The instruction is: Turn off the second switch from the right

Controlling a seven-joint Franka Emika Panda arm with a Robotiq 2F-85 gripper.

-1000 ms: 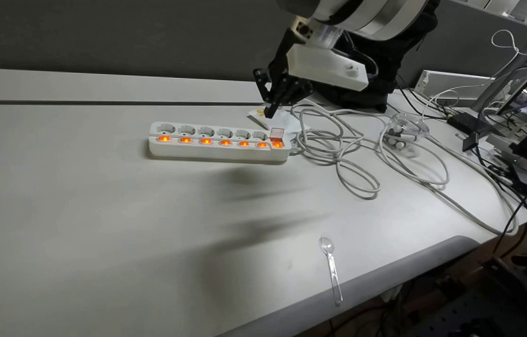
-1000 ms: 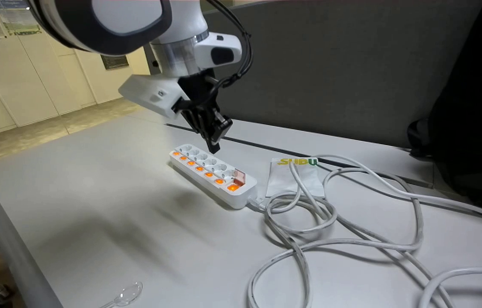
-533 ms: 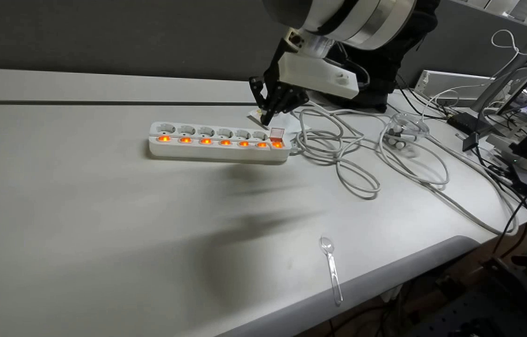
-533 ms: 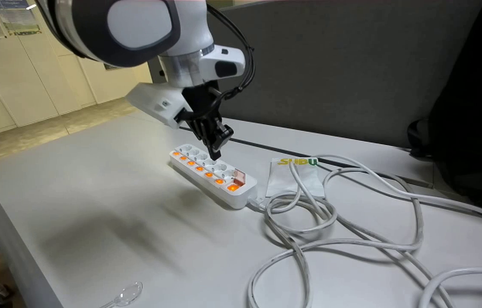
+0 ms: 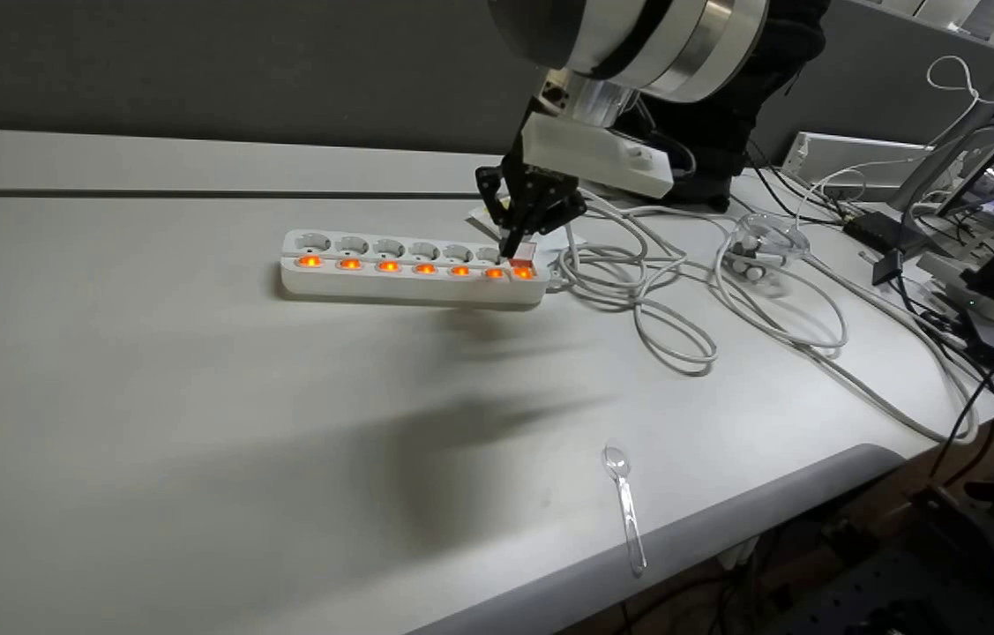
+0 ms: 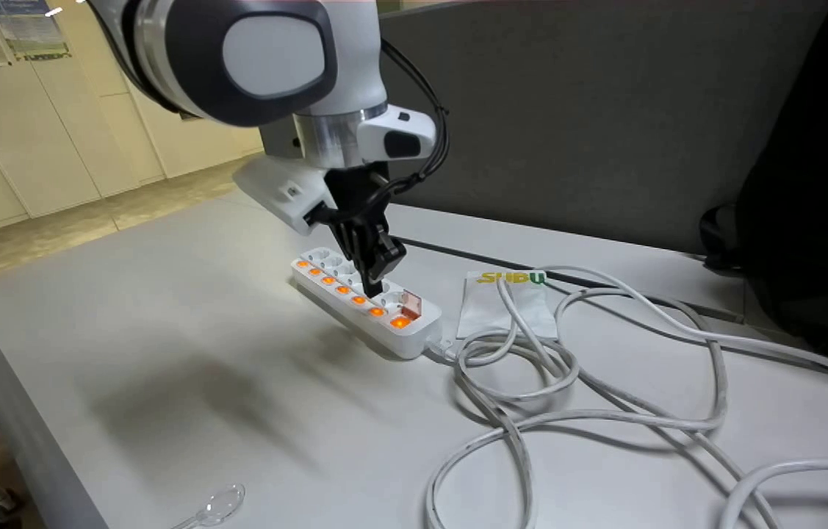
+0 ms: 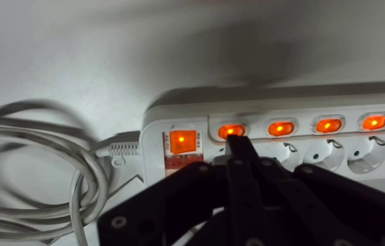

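Observation:
The white power strip (image 5: 408, 287) shows in both exterior views (image 6: 419, 341) and fills the right half of the wrist view (image 7: 209, 111). All its visible orange switches are lit. The second switch from the right (image 5: 494, 273), second from the cable end, also glows in an exterior view (image 6: 377, 311) and in the wrist view (image 7: 230, 130). My gripper (image 7: 238, 137) is shut and empty, its tips pointing down. In the wrist view the tips overlap the lower edge of this switch. In both exterior views the gripper (image 5: 507, 252) (image 6: 372, 291) hangs above the socket row; contact cannot be told.
A larger square switch (image 7: 182, 141) with a raised clear reddish cover (image 5: 522, 254) sits at the cable end. Coiled white cable (image 6: 516, 397) and a paper napkin (image 6: 491, 312) lie beside that end. A clear plastic spoon (image 5: 627, 511) lies near the table edge.
My gripper has come down closer to the power strip, shifting slightly toward the cable end in the last half second. It stays shut. The strip and its lit switches look the same.

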